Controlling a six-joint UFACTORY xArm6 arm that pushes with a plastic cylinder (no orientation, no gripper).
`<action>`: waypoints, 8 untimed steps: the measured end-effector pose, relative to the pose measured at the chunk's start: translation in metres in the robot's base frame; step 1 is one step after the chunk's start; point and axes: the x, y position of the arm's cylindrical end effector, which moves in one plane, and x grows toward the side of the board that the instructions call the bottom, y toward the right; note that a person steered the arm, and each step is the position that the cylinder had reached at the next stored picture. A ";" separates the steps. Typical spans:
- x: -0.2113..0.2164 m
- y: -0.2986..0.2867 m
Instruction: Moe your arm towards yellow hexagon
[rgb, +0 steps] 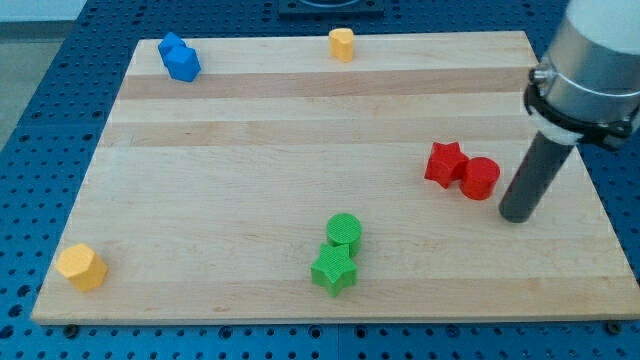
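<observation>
The yellow hexagon (81, 267) lies near the board's bottom left corner. My tip (517, 216) rests on the board at the view's right, far from the hexagon, across most of the board's width. The tip stands just right of the red cylinder (481, 178) without clearly touching it. A red star (445, 163) sits against the cylinder's left side.
A green cylinder (344, 231) and a green star (334, 270) sit together at the bottom middle, between my tip and the hexagon. A blue block (180, 58) lies at the top left. A second small yellow block (342, 44) lies at the top edge of the wooden board (250, 150).
</observation>
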 end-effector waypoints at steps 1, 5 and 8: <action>-0.014 -0.012; 0.011 -0.031; -0.054 -0.167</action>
